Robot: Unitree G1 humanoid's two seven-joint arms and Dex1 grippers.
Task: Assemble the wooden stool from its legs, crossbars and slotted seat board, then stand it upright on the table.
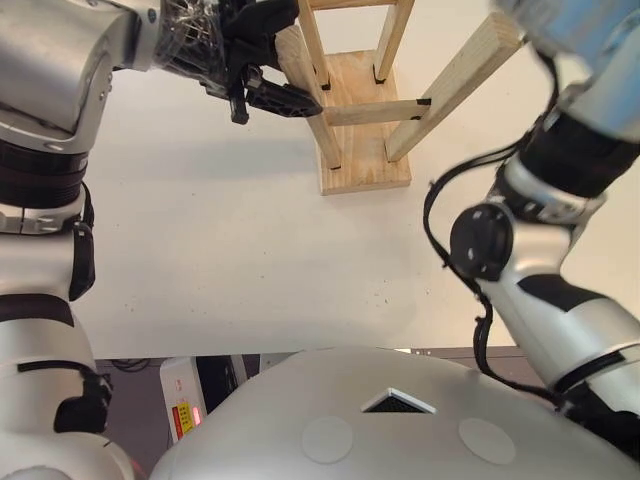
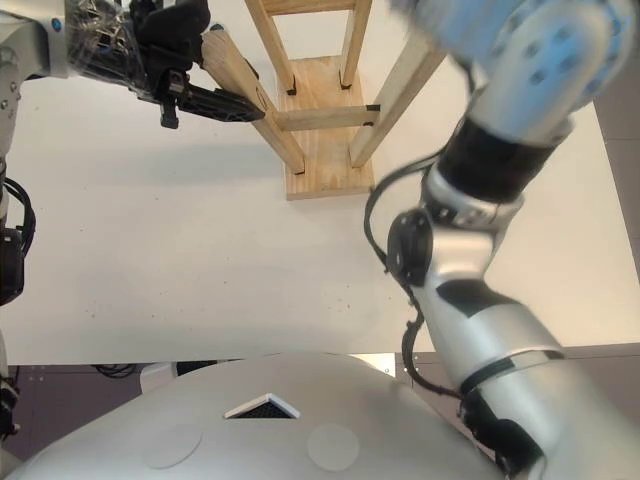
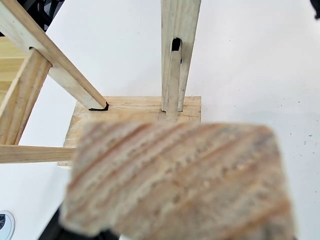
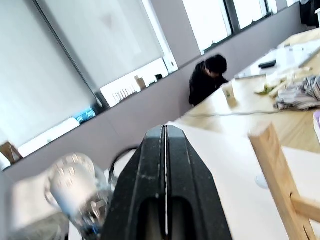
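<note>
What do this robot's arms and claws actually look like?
The left arm and right arm wear smooth silver-grey shells with black bands at the joints. A loose black cable loops beside the right elbow. The left gripper and right gripper are black, two-fingered.

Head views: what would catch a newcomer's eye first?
The upturned stool comes first, its seat board flat on the far middle of the white table and its legs pointing up. The left gripper clamps its near-left leg, while the right gripper hangs raised beside it, jaws shut on nothing.
</note>
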